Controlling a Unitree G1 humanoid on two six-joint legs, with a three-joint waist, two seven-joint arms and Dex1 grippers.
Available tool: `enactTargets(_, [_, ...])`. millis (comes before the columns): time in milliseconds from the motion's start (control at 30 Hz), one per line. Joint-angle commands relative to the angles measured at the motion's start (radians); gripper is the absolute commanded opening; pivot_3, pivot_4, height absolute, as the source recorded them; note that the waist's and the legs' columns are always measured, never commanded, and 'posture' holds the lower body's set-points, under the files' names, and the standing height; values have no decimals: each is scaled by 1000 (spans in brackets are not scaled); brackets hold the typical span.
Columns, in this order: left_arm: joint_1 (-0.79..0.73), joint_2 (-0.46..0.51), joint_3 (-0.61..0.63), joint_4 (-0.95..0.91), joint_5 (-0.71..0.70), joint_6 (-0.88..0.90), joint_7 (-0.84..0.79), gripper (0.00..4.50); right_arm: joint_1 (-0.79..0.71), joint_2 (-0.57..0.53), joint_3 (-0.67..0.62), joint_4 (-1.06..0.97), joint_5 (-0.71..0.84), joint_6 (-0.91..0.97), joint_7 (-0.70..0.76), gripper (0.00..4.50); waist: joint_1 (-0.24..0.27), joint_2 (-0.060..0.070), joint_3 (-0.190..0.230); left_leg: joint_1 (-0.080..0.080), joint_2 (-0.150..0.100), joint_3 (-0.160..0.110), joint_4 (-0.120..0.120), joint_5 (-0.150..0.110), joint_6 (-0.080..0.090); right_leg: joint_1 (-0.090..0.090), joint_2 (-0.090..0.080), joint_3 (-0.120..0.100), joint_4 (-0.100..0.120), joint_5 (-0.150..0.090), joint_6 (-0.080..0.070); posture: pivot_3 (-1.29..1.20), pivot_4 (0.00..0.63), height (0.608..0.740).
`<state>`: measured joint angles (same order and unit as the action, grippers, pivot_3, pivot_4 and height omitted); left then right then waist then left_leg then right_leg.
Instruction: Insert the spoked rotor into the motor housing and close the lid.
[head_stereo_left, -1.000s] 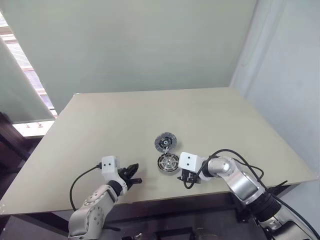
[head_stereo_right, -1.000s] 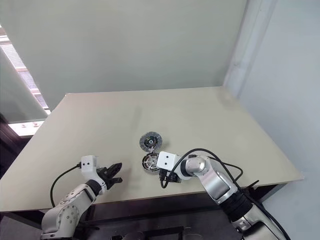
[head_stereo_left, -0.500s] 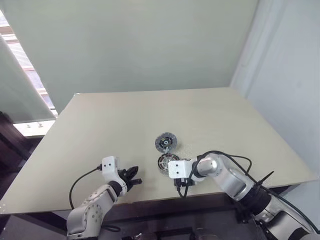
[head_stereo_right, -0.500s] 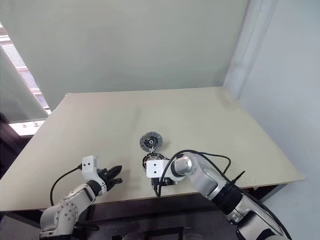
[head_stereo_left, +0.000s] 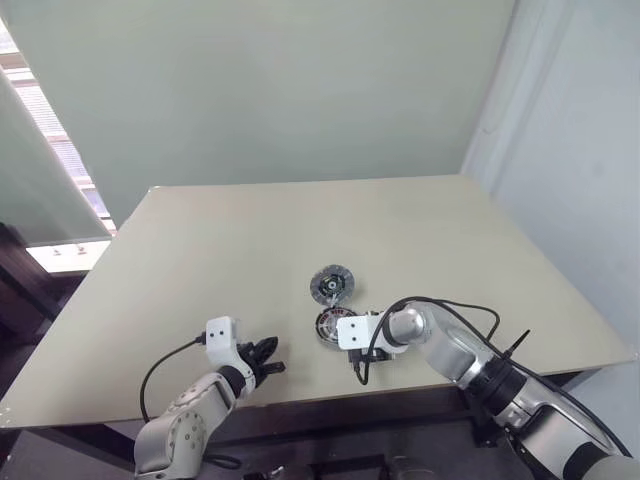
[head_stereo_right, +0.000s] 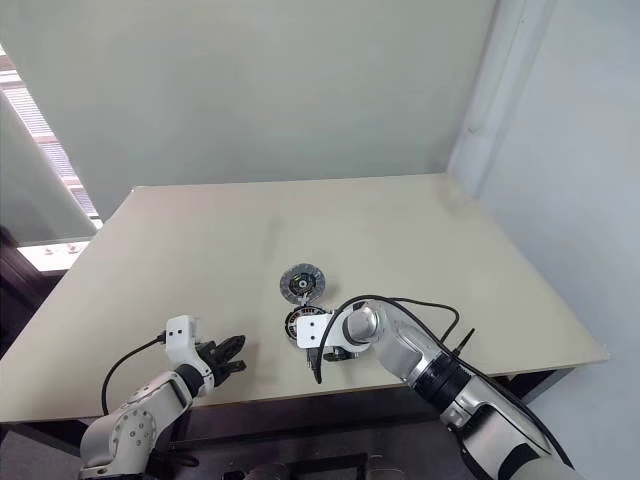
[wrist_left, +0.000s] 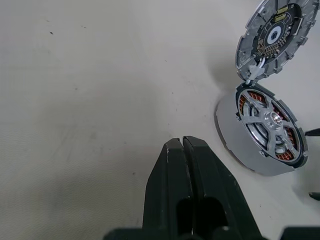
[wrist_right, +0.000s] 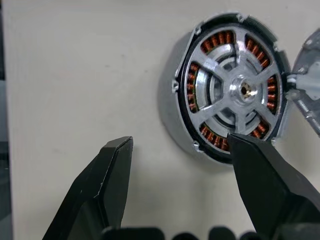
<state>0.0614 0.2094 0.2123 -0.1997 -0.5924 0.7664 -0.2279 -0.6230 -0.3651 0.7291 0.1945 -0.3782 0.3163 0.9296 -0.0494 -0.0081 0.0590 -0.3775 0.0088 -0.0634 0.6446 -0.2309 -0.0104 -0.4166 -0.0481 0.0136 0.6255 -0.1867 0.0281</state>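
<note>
Swung leftward, the right pincer (wrist_right: 177, 150) gapes beside the motor housing (wrist_right: 230, 90); left pincer (wrist_left: 182, 150) pinched empty.

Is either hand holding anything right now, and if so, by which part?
Nothing is held. The left hand is shut on nothing above bare table. The right hand is open beside the motor housing, spoked rotor already seated inside.

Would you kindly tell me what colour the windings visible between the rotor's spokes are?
Reddish copper. The windings ring the silver spoked rotor, clearest in the right wrist view.
</note>
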Motion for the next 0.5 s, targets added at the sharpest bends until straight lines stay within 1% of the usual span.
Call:
enactTargets(33, [-13, 0, -7, -42, 2, -9, -2, 13, -34, 16, -23, 28, -18, -23, -16, 3291, 0, 0, 0, 0, 0, 0, 0, 0, 0, 0, 0, 0, 0, 0, 0, 0, 0, 740])
enactTargets(333, [-13, -1, -15, -45, 8, -10, -3, 13, -46, 59, -22, 134, -36, -66, -49, 3291, 0, 0, 0, 1, 0, 0, 0, 0, 0, 1, 0, 0, 0, 0, 0, 0, 0, 740])
enactTargets(400, [-11, -1, -16, -47, 9, -10, -4, 0, -48, 67, -23, 150, -38, -73, -55, 2922, -1, 0, 0, 1, 0, 0, 0, 0, 0, 1, 0, 0, 0, 0, 0, 0, 0, 740])
enactTargets(500, [-8, -2, -16, -51, 10, -11, -4, 0, -49, 74, -26, 162, -41, -83, -62, 1987, -1, 0, 0, 2, 0, 0, 0, 0, 0, 2, 0, 0, 0, 0, 0, 0, 0, 740])
